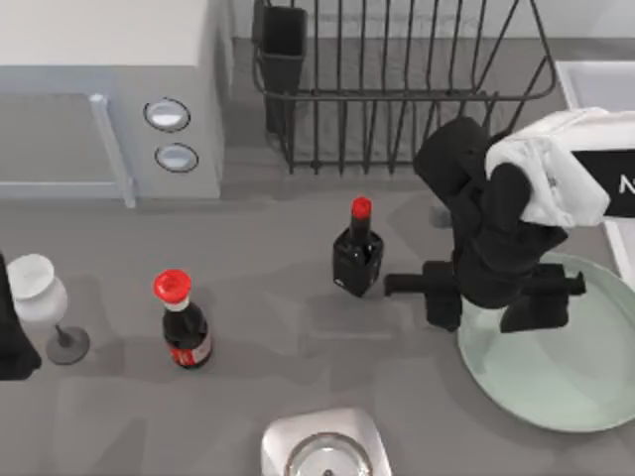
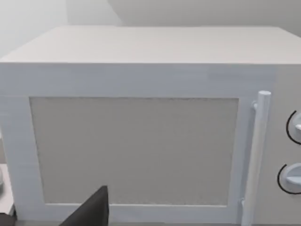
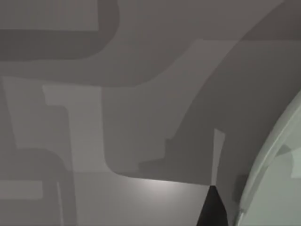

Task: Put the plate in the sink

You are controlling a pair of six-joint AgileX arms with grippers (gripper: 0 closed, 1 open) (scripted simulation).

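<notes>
The plate (image 1: pixel 566 382) lies flat on the bench (image 1: pixel 298 248), with the sink (image 1: pixel 595 84) beyond its far edge, to the right of the black wire dish rack (image 1: pixel 397 89). The right hand (image 1: pixel 486 297) hangs over the plate's rim on the side toward the dark red-capped bottle (image 1: pixel 357 260), so it is by far the nearer one; its fingers look spread wide, one out over the bare bench and one above the plate, holding nothing. The left hand (image 1: pixel 12 327) is parked well away beyond the wine glass (image 1: pixel 40 297), facing the microwave (image 2: pixel 141 117), and I cannot tell its fingers' state.
</notes>
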